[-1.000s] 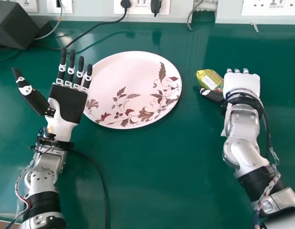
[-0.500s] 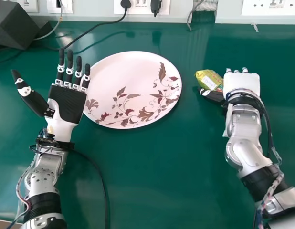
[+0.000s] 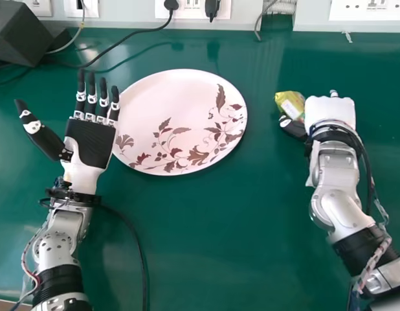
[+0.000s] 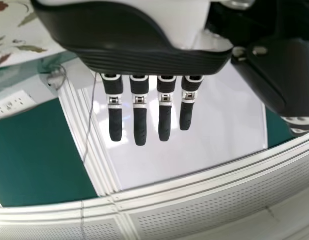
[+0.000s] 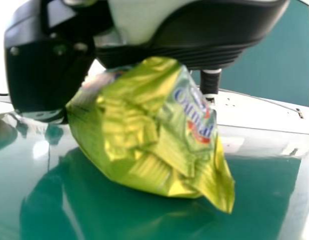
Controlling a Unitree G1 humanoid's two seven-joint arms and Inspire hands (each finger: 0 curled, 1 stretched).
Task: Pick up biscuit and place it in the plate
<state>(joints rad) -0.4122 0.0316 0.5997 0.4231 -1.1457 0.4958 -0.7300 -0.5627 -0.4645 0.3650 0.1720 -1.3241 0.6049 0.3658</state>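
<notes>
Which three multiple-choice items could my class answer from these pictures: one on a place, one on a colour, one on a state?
1. In the head view, where is the plate?
A) left of the biscuit packet
B) right of the biscuit packet
C) under the biscuit packet

2. What is the packet's main colour?
A) black
B) yellow-green
C) orange

3. How are the fingers of the left hand?
A) in a fist
B) pinching the packet
C) straight

Answers:
1. A: the packet is at the right hand, with the plate to its left.
2. B: the right wrist view shows the wrapper close up.
3. C: they point straight out from the palm.
</notes>
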